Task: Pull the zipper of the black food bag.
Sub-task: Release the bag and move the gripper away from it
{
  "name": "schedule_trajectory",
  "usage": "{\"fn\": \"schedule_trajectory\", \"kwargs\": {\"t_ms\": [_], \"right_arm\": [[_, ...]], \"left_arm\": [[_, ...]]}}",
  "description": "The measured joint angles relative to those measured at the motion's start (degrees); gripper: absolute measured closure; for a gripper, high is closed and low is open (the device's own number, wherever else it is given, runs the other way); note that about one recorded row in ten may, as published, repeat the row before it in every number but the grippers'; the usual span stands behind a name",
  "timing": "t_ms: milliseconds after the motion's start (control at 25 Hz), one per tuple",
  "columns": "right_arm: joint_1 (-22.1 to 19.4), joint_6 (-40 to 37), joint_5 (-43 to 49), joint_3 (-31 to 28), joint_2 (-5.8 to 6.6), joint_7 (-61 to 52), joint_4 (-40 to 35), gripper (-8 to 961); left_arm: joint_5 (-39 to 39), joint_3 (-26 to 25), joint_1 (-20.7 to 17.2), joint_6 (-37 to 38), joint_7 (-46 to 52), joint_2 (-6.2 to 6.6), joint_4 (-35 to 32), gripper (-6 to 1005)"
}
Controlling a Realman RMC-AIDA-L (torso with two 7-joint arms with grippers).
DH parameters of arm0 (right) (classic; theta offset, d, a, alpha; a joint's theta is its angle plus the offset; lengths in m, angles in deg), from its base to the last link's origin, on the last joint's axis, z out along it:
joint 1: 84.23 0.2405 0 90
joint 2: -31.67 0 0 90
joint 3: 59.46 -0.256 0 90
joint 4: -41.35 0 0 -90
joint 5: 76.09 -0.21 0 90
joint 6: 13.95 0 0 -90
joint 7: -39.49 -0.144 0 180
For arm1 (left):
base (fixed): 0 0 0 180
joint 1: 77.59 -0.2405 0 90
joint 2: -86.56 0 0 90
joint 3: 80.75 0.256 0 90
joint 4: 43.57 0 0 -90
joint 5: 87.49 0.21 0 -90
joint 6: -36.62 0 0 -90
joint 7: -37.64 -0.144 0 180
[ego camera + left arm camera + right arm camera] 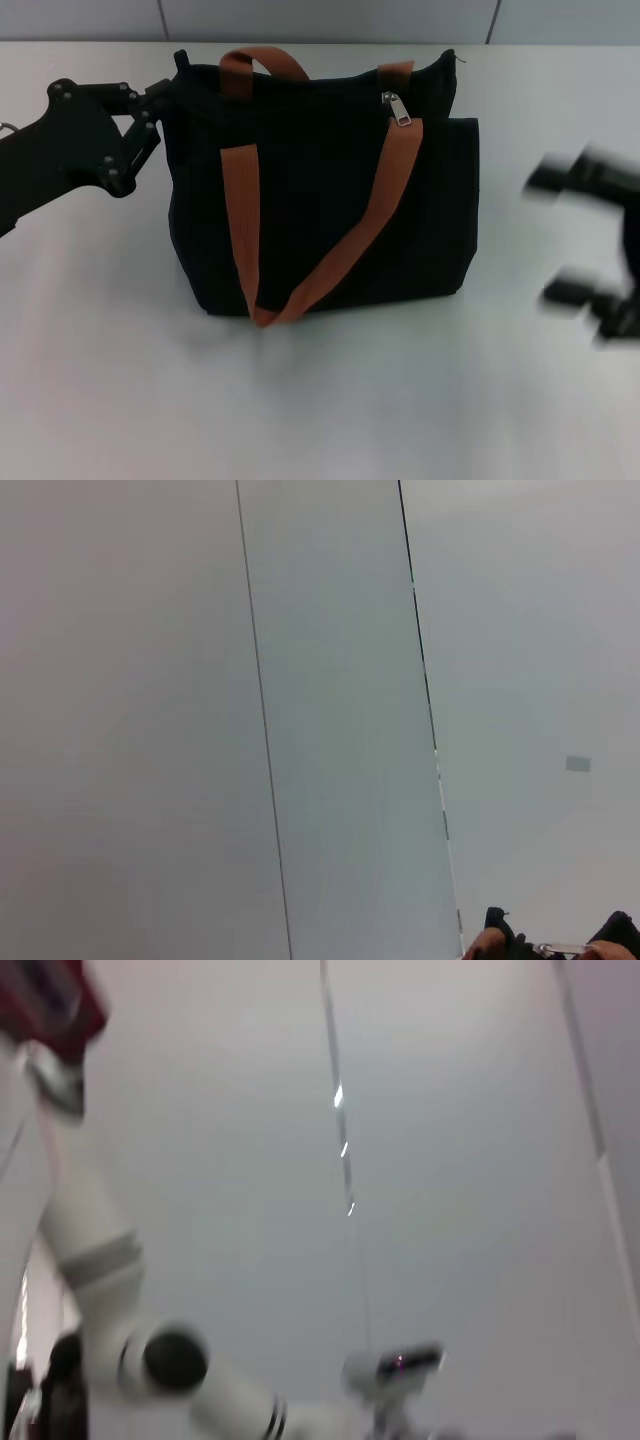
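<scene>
The black food bag point(320, 200) stands upright in the middle of the white table in the head view, with orange-brown strap handles point(243, 200) hanging down its front. The zipper point(401, 108), a small silver pull tab, hangs at the top edge toward the bag's right end. My left gripper point(158, 108) is at the bag's upper left corner, right against the fabric. My right gripper point(556, 238) is blurred, open and empty, to the right of the bag and well apart from it. A bit of the bag's top point(500, 926) peeks into the left wrist view.
The white table point(320, 400) spreads out in front of the bag and on both sides. A grey panelled wall point(330, 18) runs along the table's far edge. The right wrist view shows a white robot arm point(170, 1360) and a pale surface.
</scene>
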Motion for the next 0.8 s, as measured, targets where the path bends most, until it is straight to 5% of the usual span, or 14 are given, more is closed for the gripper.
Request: {"fn": "schedule_trajectory", "kwargs": {"t_ms": [160,280,800], "right_arm": [[-2.3,4.3,10.7,-0.2,-2.48,8.0,0.1,169],[-3.4,8.8,14.5,-0.2,-3.24,11.6,1.3,152],[-3.3,14.5,18.5,0.0,-3.38,17.7,7.1,152]], "left_arm": [[0.1,0.3,-0.1,0.0,1.3,0.08,0.0,819],[0.1,0.6,-0.2,-0.1,1.9,0.12,0.0,817],[1.2,0.8,-0.4,-1.5,5.4,0.48,0.0,809]]}}
